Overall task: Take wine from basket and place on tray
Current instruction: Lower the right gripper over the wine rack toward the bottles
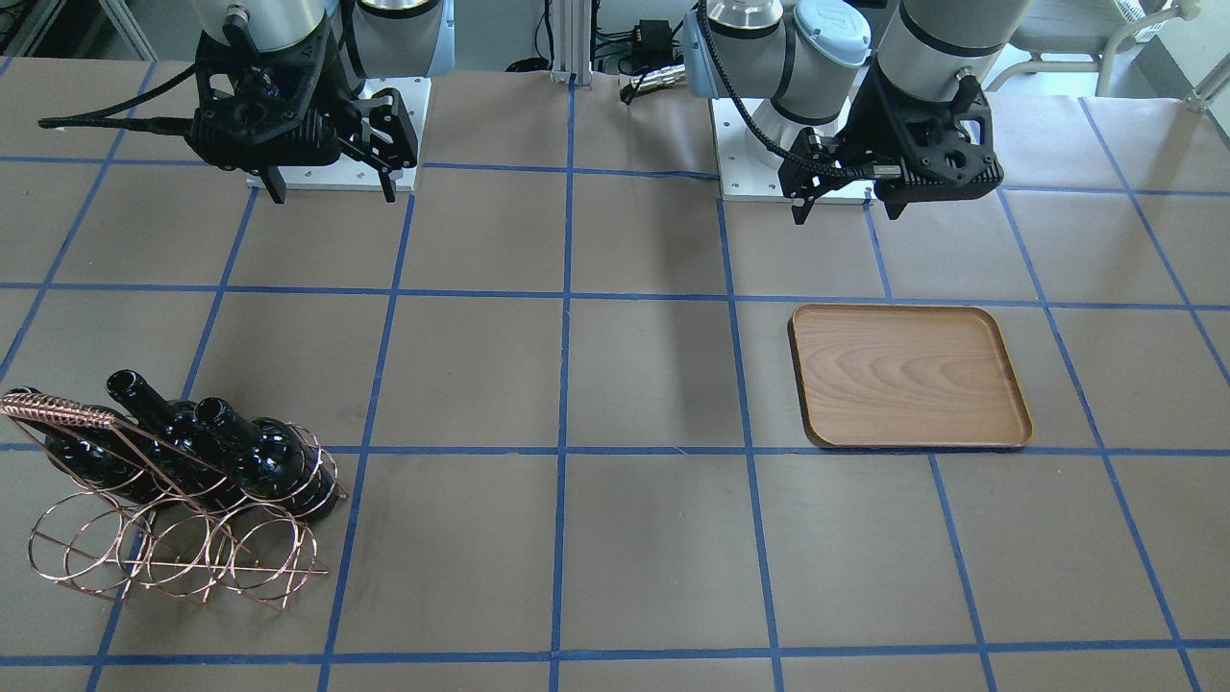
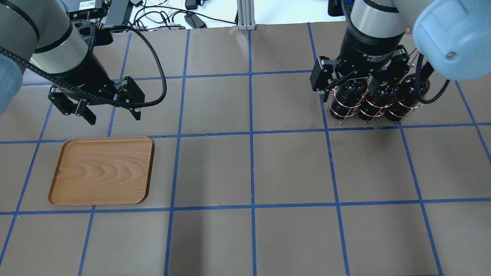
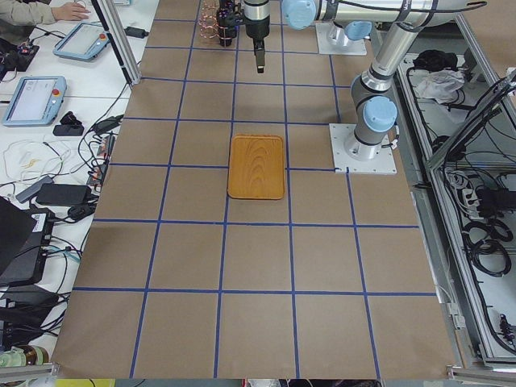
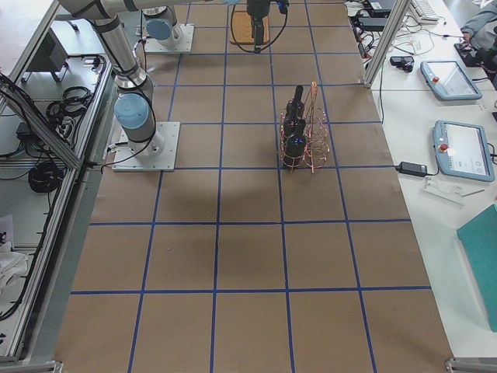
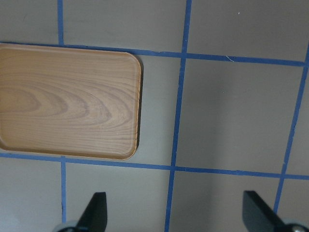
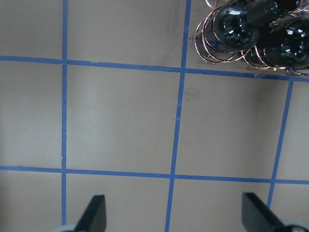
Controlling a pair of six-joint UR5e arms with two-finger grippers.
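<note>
Brown table [image 1: 634, 384], and there's the basket [image 1: 183, 557] well out ahead of the right gripper [image 1: 334, 192], while the tray [image 1: 908, 375] lies a short way ahead of the left gripper [image 1: 844, 207]. All three wine bottles [image 1: 259, 461] stand upright in the basket's rings, necks pointing up. Both grippers hang over the table, fingers spread wide apart.

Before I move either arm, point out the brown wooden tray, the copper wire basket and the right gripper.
Brown wooden tray [image 2: 101, 170]: overhead exterior view, bare centre of its floor.
Copper wire basket [image 1: 58, 409]: exterior front-facing view, its twisted handle.
Right gripper [image 1: 334, 197]: exterior front-facing view, midway between its open fingertips.
</note>
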